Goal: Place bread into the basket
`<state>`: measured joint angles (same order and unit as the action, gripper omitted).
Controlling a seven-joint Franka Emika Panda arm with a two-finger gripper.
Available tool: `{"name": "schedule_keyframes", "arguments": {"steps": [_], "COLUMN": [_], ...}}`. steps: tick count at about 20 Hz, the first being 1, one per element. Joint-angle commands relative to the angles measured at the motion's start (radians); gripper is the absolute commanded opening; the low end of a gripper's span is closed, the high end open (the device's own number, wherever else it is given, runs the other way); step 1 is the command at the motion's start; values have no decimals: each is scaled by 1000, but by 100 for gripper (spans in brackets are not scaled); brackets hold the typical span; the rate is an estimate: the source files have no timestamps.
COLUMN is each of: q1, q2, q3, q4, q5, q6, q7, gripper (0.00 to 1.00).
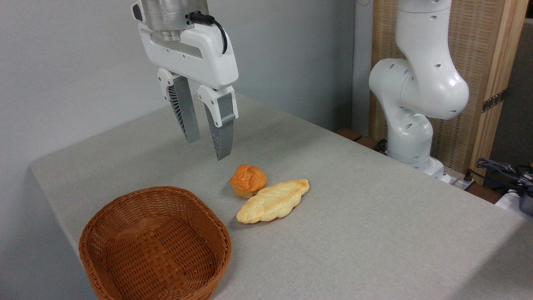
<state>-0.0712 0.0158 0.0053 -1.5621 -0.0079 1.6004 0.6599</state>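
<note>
A: Counting one bread (272,201), lying flat on the table (374,216), touching one round bun (248,180) at its 10 o'clock.

B: Seeing one basket (155,246) at 8 o'clock, holding nothing. One gripper (208,148) hovering at 11 o'clock, fingers parted, gripping nothing.

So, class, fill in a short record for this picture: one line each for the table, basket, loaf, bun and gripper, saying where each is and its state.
table: grey cloth top
basket: brown wicker, front left, nothing in it
loaf: pale braided, lying on the table right of the basket, not in it
bun: round, orange-brown, just behind the loaf's left half, close to or touching it
gripper: in the air above and left of the bun, jaws apart, holding nothing
task state: loaf not yet picked up
</note>
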Motion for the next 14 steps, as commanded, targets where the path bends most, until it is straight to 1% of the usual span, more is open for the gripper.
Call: {"name": "schedule_keyframes", "arguments": {"steps": [1,14], "q1": [10,13], "q2": [-2,-5], "q3": [7,8], "q4": [24,16], "q5": [0,2], "q6": [-31,-31], "q7": [-3,-3], "gripper": [100,100]}}
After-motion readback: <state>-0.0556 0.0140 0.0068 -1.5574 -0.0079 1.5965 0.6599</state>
